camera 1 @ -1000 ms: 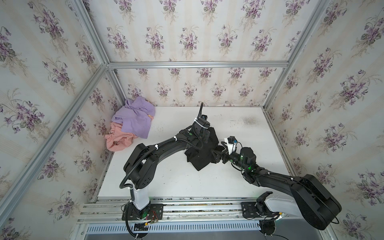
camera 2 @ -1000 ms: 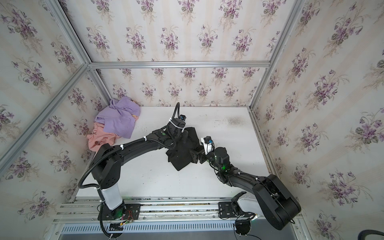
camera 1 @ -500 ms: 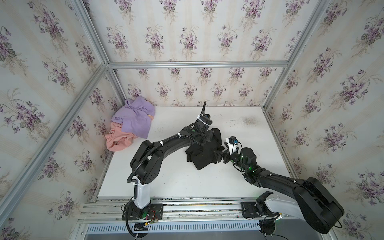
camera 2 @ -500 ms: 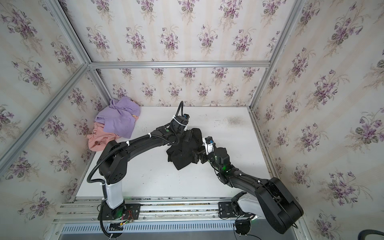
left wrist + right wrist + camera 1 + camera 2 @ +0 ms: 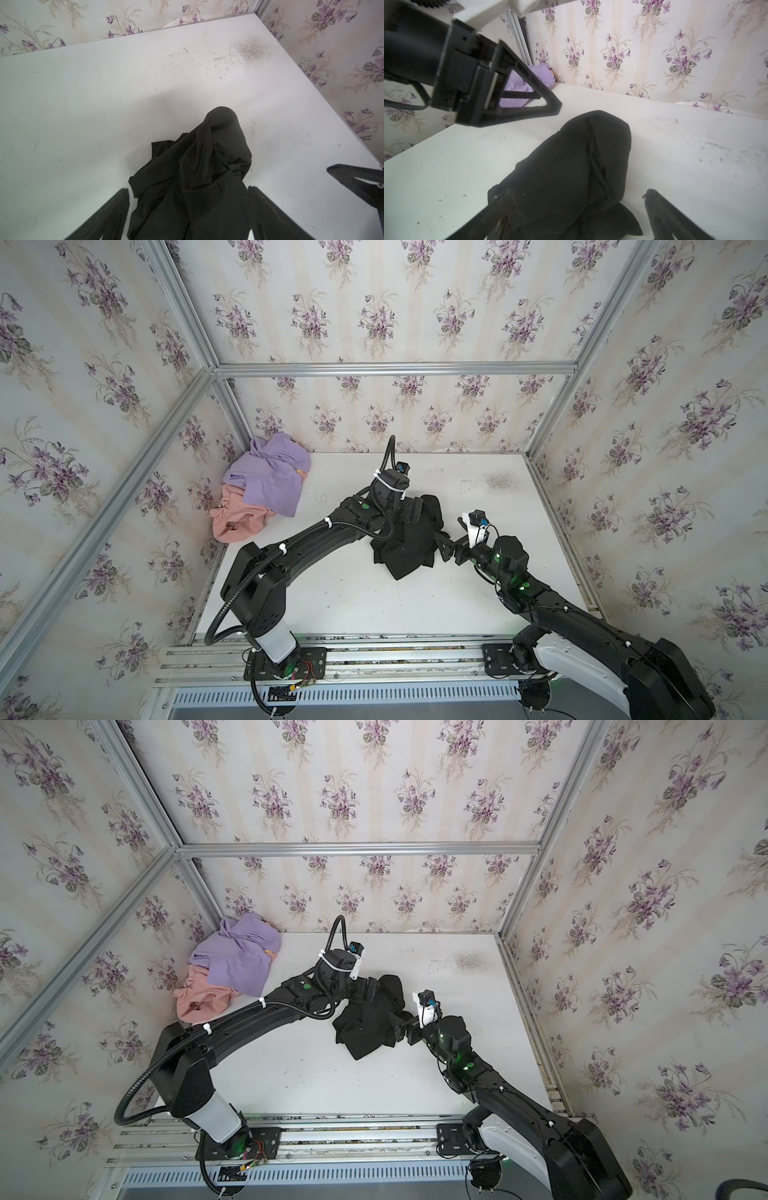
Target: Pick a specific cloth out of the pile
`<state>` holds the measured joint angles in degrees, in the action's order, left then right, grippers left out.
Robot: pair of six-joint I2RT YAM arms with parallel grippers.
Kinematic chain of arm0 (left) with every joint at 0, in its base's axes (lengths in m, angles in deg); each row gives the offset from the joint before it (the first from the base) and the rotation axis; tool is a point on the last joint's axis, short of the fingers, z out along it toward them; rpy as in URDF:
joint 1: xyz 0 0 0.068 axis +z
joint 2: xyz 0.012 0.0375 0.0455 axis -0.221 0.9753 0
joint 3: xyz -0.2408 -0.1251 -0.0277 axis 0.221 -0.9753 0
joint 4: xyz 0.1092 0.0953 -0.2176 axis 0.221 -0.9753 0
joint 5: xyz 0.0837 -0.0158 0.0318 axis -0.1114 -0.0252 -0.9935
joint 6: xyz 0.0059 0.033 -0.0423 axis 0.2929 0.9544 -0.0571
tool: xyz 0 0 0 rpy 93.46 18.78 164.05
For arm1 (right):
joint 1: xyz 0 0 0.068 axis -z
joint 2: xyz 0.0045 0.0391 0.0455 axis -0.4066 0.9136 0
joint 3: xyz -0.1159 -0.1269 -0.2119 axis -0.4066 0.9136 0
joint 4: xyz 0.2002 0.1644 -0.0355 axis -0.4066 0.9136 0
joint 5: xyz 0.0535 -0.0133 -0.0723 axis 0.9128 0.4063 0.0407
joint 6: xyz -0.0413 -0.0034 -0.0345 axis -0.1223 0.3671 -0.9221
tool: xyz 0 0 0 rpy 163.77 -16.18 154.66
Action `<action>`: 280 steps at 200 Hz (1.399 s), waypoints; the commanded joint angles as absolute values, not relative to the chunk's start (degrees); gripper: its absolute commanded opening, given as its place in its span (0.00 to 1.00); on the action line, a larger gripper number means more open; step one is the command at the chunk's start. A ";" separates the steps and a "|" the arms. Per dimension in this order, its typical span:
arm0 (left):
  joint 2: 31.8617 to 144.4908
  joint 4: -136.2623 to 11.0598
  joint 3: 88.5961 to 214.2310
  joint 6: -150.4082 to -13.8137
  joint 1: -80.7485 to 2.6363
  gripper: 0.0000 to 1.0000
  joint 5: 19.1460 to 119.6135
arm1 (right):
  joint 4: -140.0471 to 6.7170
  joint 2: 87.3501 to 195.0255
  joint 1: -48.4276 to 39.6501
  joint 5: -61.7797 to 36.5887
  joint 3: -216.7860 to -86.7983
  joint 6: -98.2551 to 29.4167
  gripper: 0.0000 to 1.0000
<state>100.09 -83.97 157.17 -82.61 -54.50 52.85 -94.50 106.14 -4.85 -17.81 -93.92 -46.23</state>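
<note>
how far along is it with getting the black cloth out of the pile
Done: the black cloth lies by itself in the middle of the table, apart from the pile in the far-left corner, where the lilac cloth and salmon-pink cloth lie. In hand: the left end effector and right end effector both stand open astride it, neither gripping. Left: likely only drawing both arms back.

**Papered enclosure with white bench**

Walls (image 5: 374,302): cream striped wallpaper with violet flower sprigs on every side seen. Aluminium frame (image 5: 395,369): bars along the wall joints. Bench (image 5: 353,601): white matt top with faint marks, and a grey scuff patch (image 5: 498,481) toward 1 o'clock. Metal rails (image 5: 395,659) along the 6 o'clock edge, slotted panel (image 5: 374,697) beneath. Light: even, soft shadows.
</note>
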 commanded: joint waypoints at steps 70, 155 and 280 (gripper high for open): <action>77.19 -63.19 125.59 -76.90 -51.87 0.95 33.17 | -103.80 119.41 -1.93 -46.43 -94.42 -67.33 1.00; 70.39 -51.76 110.04 -61.58 -31.74 0.99 35.09 | -141.13 137.52 10.22 -44.47 -84.45 -63.92 1.00; 83.11 -7.07 93.30 -66.98 -10.95 0.99 59.62 | -131.66 143.63 14.59 -43.69 -91.80 -58.45 1.00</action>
